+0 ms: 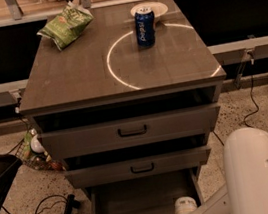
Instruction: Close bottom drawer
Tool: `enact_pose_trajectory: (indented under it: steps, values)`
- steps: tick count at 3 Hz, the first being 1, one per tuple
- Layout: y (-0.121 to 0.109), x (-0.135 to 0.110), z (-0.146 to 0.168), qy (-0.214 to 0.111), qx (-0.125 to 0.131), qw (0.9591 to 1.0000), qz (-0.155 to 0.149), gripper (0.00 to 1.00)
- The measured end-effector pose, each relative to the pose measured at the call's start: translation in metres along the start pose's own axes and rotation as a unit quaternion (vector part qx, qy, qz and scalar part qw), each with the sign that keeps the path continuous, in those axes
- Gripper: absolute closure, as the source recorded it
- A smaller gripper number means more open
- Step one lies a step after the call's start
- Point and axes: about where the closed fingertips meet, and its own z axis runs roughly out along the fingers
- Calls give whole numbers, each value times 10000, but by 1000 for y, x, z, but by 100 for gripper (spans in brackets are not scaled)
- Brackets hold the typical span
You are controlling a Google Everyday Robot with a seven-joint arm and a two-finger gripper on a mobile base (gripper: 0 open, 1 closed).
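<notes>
Gripper: out of sight past the lower edge of the view, at the end of the white arm (211, 208) that slants down beside the right front of the table (74, 78); whether it is apart or together cannot be told. The bottom drawer (139, 204), lowest of the table's three, stands pulled far out, its front hidden below the same edge. Step in hand, by judgement: approach to the drawer front. The next move calls for contact with that front, then a straight push toward the table until flush under the middle drawer (138, 166).
</notes>
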Motion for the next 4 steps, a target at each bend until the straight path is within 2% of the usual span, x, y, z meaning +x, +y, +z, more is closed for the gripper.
enact_pose_trajectory:
  steps: [1, 2, 4]
  values:
    - [-7, -10, 11, -37, 63, 10000, -9, 100]
    - [-20, -19, 11, -101, 283, 9995, -23, 100]
    - [-64, -34, -1, -151, 928, 9952, -258, 100]
